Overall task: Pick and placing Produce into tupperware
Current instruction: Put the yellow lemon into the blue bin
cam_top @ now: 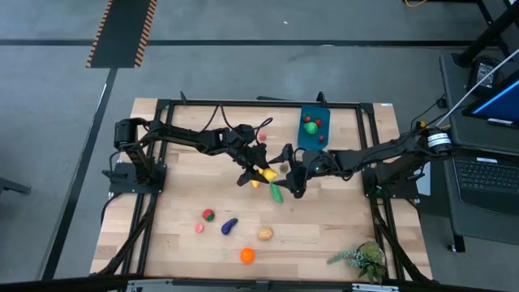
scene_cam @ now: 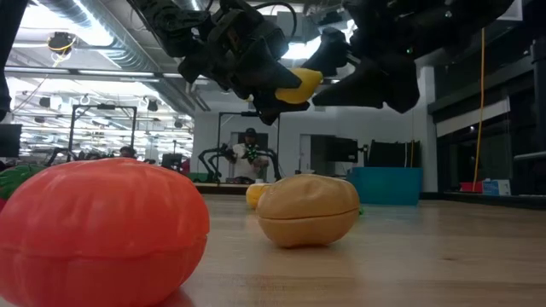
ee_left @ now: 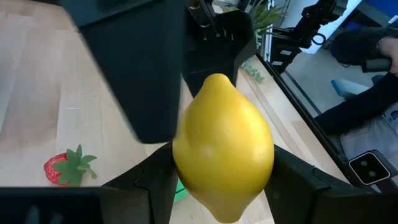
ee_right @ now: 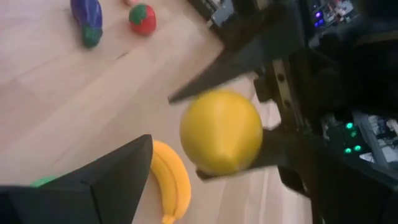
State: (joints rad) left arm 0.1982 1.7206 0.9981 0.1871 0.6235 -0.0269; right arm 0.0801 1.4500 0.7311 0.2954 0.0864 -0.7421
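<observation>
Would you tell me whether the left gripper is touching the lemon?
Touching. The left wrist view shows the left gripper with a dark finger pressed against each side of the lemon, lifted above the table.

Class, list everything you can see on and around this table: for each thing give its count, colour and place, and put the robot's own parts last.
lemon: one, yellow, held above mid-table
banana: one, yellow, on the table under the lemon
cucumber: one, green, beside the banana
tupperware: one, blue, far edge right of centre, holding red and green pieces
strawberry: one, red with green leaves, far side of the table
tomato: one, red and green, near left
eggplant: one, purple, beside the tomato
potato: one, tan, near centre
orange fruit: one, orange, near edge
plant sprig: one, green, near right corner
left hand: dark, closed on the lemon
right hand: dark, open, next to the lemon
</observation>
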